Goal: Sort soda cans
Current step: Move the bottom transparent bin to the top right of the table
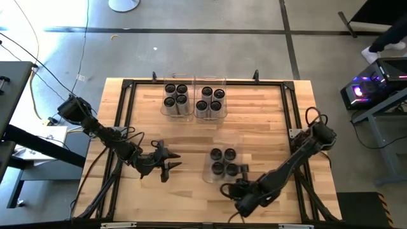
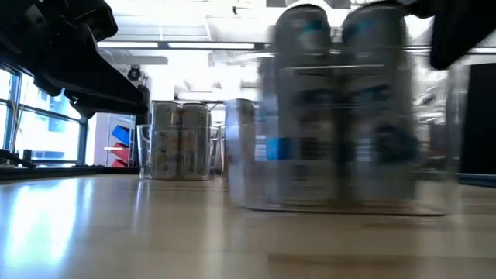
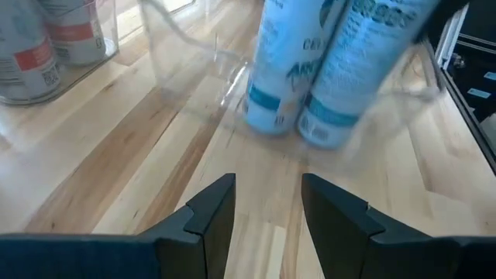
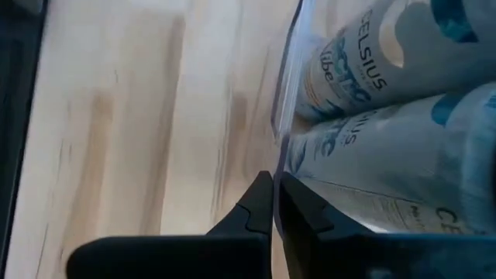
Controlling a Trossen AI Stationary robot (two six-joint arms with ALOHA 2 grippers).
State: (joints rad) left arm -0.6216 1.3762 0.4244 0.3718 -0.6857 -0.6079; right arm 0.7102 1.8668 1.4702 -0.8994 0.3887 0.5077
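A clear plastic bin (image 1: 208, 173) stands near the table's front middle. It holds several upright soda cans (image 1: 222, 161) with white and blue labels (image 4: 372, 70). My right gripper (image 1: 241, 170) is at the bin's right wall, reaching down from above, shut (image 4: 273, 186). My left gripper (image 1: 170, 160) hovers open and empty to the left of that bin, its fingers (image 3: 209, 209) pointing at the bin and cans (image 3: 325, 70) but apart from them. The bin's bottom rests on the wood (image 2: 341, 208). My right gripper pinches the top edge of the bin's right wall (image 4: 274, 151) between its two fingers; the thin rim runs straight into the seam between them. The fingers come slanting down from above, one inside next to the cans and one outside. The bin stays on the table.
Two more clear bins stand side by side at the far edge, one (image 1: 177, 98) with several orange-labelled cans (image 3: 46, 46) and one (image 1: 211, 100) with several cans. A black frame (image 1: 127, 86) borders the table. Bare wood lies between the far bins and the near one.
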